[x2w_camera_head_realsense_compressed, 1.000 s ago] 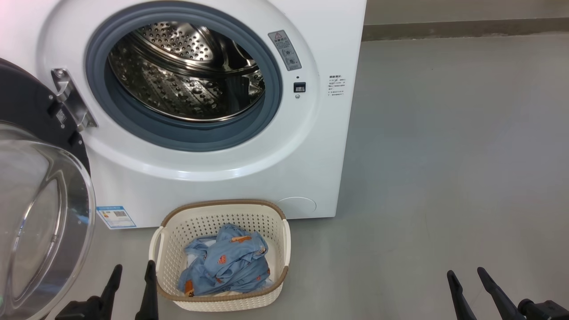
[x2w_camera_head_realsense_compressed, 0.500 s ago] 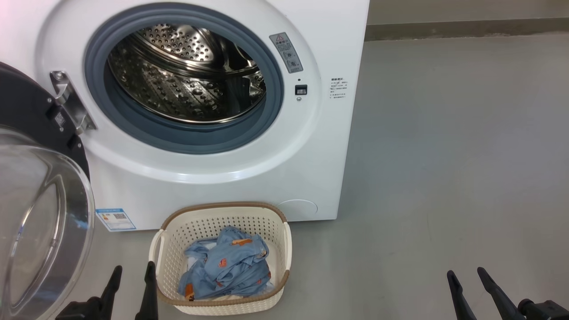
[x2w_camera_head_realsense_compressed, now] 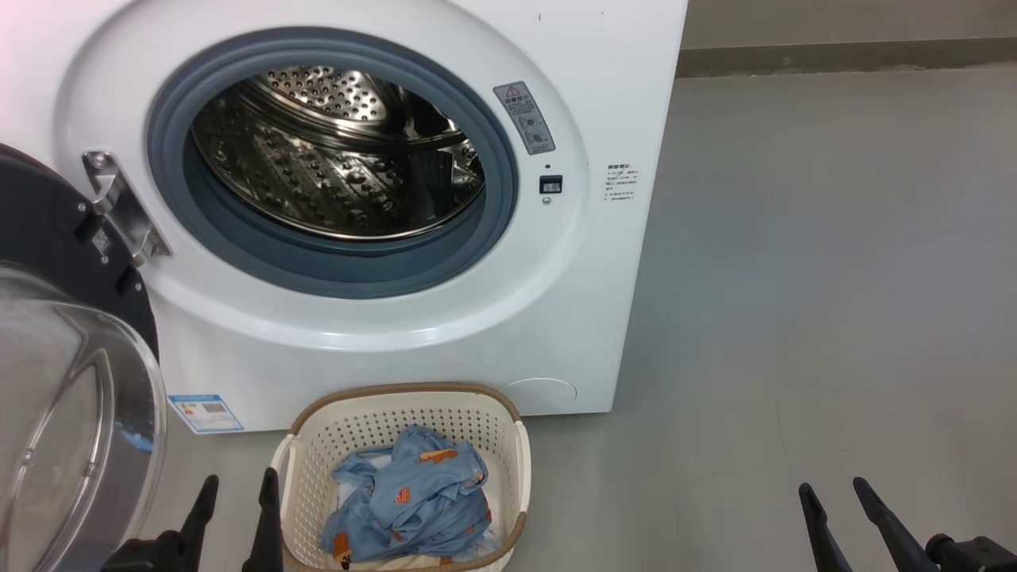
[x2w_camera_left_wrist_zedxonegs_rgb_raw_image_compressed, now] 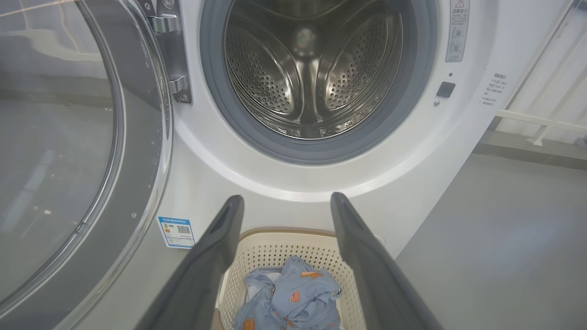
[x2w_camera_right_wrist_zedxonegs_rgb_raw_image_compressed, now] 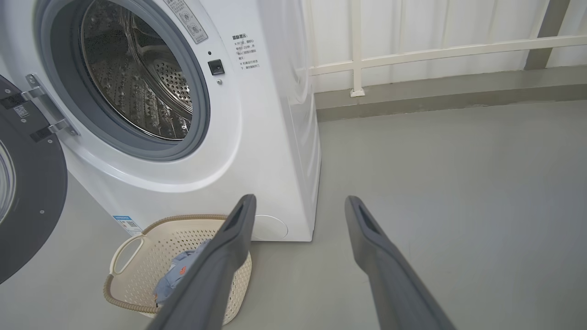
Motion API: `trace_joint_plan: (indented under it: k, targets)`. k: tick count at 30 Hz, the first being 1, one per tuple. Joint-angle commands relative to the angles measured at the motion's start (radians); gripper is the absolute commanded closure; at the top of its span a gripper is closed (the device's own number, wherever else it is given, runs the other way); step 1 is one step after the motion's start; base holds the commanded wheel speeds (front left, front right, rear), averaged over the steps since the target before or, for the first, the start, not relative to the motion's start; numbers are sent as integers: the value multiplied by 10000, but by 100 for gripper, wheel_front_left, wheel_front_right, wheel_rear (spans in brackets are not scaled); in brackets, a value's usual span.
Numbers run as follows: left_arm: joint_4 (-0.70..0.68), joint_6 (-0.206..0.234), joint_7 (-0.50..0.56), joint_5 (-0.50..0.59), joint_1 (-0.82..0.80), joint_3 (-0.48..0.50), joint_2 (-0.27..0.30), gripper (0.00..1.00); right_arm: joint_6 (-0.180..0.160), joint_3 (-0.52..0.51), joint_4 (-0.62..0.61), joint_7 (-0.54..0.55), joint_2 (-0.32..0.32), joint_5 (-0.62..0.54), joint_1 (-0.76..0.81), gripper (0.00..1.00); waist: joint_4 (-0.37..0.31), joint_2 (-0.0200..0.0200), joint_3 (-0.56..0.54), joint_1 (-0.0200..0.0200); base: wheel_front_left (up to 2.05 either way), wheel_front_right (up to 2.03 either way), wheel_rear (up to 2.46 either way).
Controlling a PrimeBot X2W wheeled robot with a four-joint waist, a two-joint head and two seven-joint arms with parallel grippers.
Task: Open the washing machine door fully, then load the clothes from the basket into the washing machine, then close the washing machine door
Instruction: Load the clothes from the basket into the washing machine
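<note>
The white washing machine (x2w_camera_head_realsense_compressed: pixel 381 349) stands before me with its steel drum (x2w_camera_head_realsense_compressed: pixel 334 159) bare. Its black washing machine door (x2w_camera_head_realsense_compressed: pixel 71 381) with the clear glass bowl hangs swung wide on the left hinge (x2w_camera_head_realsense_compressed: pixel 119 206). On the floor in front sits the cream basket (x2w_camera_head_realsense_compressed: pixel 508 445), holding light blue printed clothes (x2w_camera_head_realsense_compressed: pixel 413 500) over a bit of white cloth. My left gripper (x2w_camera_head_realsense_compressed: pixel 238 485) is open just left of the basket. My right gripper (x2w_camera_head_realsense_compressed: pixel 834 488) is open over bare floor far to the right. In the left wrist view the open gripper (x2w_camera_left_wrist_zedxonegs_rgb_raw_image_compressed: pixel 286 199) frames the basket (x2w_camera_left_wrist_zedxonegs_rgb_raw_image_compressed: pixel 275 243) and clothes (x2w_camera_left_wrist_zedxonegs_rgb_raw_image_compressed: pixel 293 298).
Grey floor (x2w_camera_head_realsense_compressed: pixel 834 278) spreads to the right of the machine. A white railing (x2w_camera_right_wrist_zedxonegs_rgb_raw_image_compressed: pixel 412 50) and a low wall kerb (x2w_camera_right_wrist_zedxonegs_rgb_raw_image_compressed: pixel 435 91) run behind it. A blue label sticker (x2w_camera_head_realsense_compressed: pixel 205 413) is low on the machine's front.
The whole head view has shifted: the machine and basket sit lower and slightly right in frame, so the camera moved. Both grippers keep their place, both open.
</note>
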Motion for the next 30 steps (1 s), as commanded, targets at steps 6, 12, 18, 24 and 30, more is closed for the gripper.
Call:
trace_joint_plan:
  k: [6, 12, 18, 24, 30]
  targets:
    - [-212, -23, -135, 143, -252, 355, 143, 0, 16, 202, -219, -120, -223, -27, -407, 0, -11, 0, 31, -1, 1, -1, 0]
    - [-221, -23, -135, 133, -262, 364, 135, 0, 16, 221, -192, -120, -222, -12, -432, 0, -24, 0, 53, -1, 0, 0, 0]
    - [-213, -23, -135, 119, -260, 370, 126, 0, 16, 247, -164, -120, -213, -7, -452, 0, -44, 0, 42, -1, 0, 0, 0]
    - [-204, -23, -136, 102, -252, 357, 117, 0, 16, 290, -160, -120, -159, -9, -483, 0, -96, 0, 48, -1, 0, 0, 0]
    - [-159, -23, -136, 41, -224, 271, 135, 0, 16, 327, -168, -120, -119, -3, -490, 0, -211, 0, 107, -1, 0, 0, 0]
